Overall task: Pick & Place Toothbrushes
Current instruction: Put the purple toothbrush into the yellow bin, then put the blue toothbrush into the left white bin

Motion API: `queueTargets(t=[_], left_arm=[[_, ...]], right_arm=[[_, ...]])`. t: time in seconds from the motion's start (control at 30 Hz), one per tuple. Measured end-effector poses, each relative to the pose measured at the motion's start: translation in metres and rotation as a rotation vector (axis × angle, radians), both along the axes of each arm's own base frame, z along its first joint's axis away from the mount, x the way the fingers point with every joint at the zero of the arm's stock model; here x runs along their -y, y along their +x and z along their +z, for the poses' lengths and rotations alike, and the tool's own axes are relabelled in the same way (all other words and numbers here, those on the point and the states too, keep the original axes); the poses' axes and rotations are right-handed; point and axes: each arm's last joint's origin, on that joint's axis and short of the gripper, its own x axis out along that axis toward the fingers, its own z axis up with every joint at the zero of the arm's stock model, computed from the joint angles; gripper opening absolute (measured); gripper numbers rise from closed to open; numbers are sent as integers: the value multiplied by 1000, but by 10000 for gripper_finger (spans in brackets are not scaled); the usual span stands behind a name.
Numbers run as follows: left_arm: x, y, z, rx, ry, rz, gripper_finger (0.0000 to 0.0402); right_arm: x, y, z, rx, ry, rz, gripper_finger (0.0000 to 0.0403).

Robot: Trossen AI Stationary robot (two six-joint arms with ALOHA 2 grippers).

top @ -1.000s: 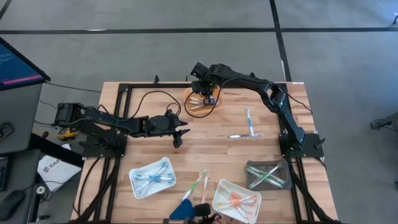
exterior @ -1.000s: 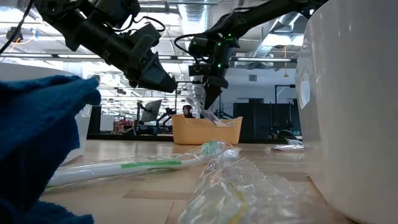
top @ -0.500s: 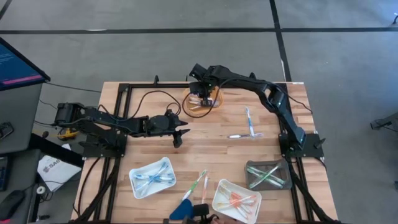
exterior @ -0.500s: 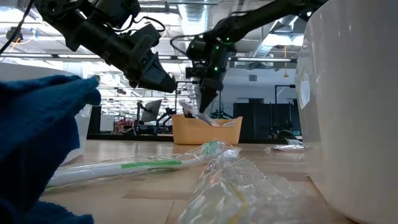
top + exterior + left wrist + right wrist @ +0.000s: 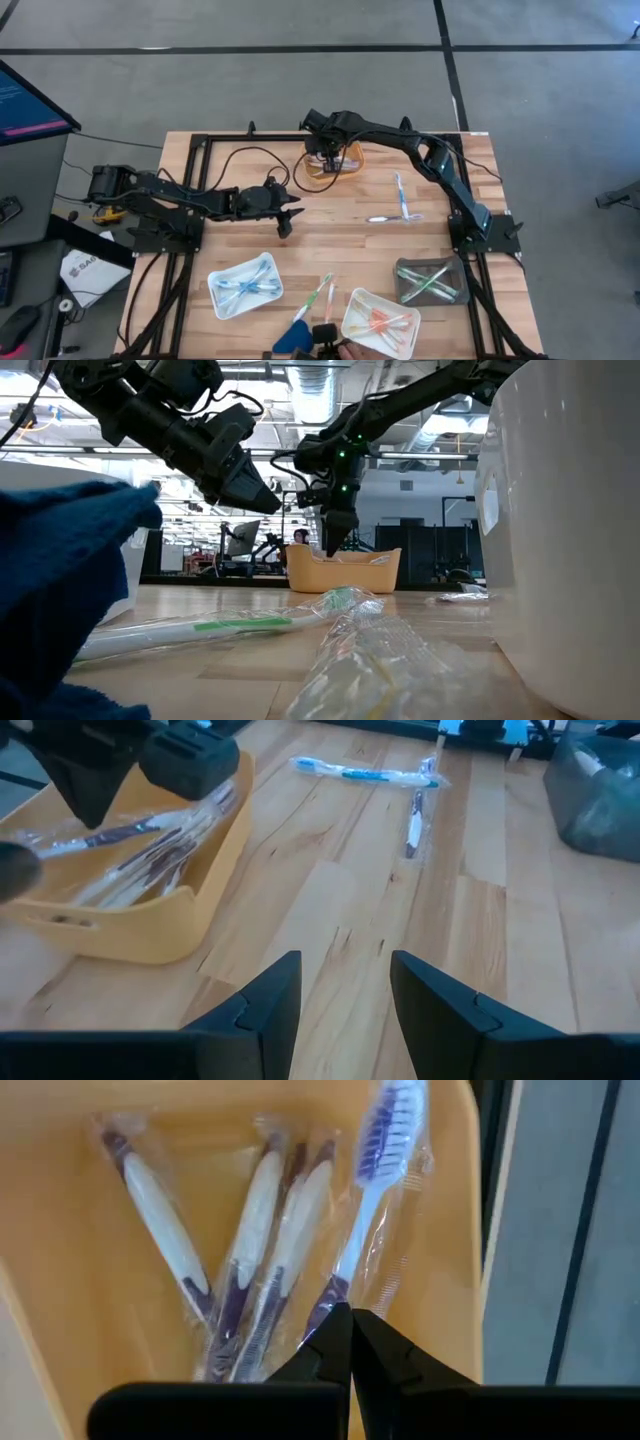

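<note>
Right gripper (image 5: pixel 350 1330) apparently pinches purple toothbrush (image 5: pixel 365 1200) over orange tray (image 5: pixel 60 1200).

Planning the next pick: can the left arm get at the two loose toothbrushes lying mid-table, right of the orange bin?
Probably yes. The left gripper hovers open over bare wood, and the two wrapped toothbrushes lie exposed with nothing between. The right gripper is shut on a toothbrush in the orange bin, off that path.

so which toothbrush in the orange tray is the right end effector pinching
The purple toothbrush with its bristled head showing, pinched by the right end effector; the three others lie free beside it.
</note>
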Motion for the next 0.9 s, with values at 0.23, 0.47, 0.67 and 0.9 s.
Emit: queueTargets(t=[0.23, 0.47, 0.67, 0.9], left_arm=[[-1, -1, -2, 4, 1, 11, 149], [-1, -1, -1, 15, -2, 12, 149], [-1, -1, -1, 20, -6, 14, 149], [-1, -1, 0, 27, -22, 21, 149]], right_arm=[[-1, 2, 4, 18, -11, 9, 17], [-8, 5, 4, 0, -30, 18, 110], [-18, 5, 18, -28, -121, 28, 179], [-35, -15, 65, -7, -128, -7, 157]])
